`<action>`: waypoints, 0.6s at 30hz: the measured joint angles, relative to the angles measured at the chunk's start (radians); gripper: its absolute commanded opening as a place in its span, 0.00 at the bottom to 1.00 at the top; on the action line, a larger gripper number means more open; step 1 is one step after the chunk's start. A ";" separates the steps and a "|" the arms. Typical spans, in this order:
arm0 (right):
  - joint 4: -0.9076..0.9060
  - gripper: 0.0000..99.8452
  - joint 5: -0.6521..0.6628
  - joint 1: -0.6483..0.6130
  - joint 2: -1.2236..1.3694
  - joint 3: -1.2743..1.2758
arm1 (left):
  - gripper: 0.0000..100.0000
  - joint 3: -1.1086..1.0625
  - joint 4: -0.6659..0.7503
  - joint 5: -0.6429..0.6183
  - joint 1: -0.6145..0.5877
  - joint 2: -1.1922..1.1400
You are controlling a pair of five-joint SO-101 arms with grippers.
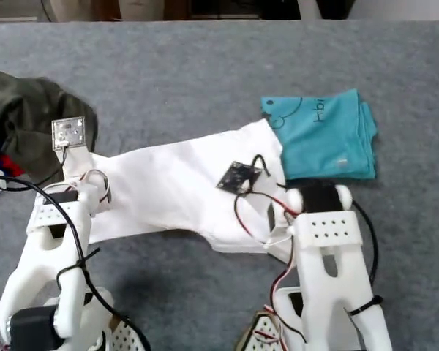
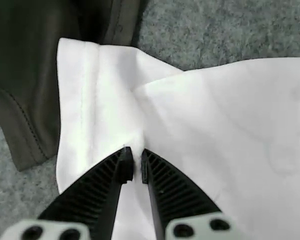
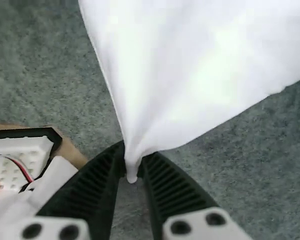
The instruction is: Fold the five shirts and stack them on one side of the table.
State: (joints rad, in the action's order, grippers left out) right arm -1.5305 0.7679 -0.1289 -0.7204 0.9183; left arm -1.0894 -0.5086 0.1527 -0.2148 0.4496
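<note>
The white shirt [image 1: 168,194] lies across the middle of the high view. It is a long band of thin, smooth cloth stretched between the arm at lower left and the arm at lower right, marked by soft creases. One end is folded over, and a stitched hem runs along it (the seam shows as a faint straight line in the left wrist view). The left gripper [image 2: 136,167] is closed on a small pinched ridge of this white cloth, its ribbed black fingers [image 2: 107,182] nearly meeting. The right gripper [image 3: 132,170] is clamped on a gathered corner of the same shirt, and the tip of the cloth pokes out between the jaws.

A teal shirt [image 1: 325,139] sits right of centre in the high view. It is folded into a flat, roughly square packet with layered edges and touches the white shirt's right end. It carries a dark printed outline and a few letters, too partial to read. A dark olive garment [image 1: 22,121] lies crumpled at the left edge, against the white shirt's hemmed end. The table [image 1: 205,66] has a grey, fuzzy, felt-like surface
</note>
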 measured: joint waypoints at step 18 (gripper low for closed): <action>0.091 0.30 0.176 0.118 0.000 0.038 | 0.22 0.091 -0.250 0.112 -0.075 -0.009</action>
State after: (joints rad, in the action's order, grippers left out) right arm -1.4400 0.9444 -0.0107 -0.7204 0.9567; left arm -0.9989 -0.7587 0.2647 -0.2900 0.4404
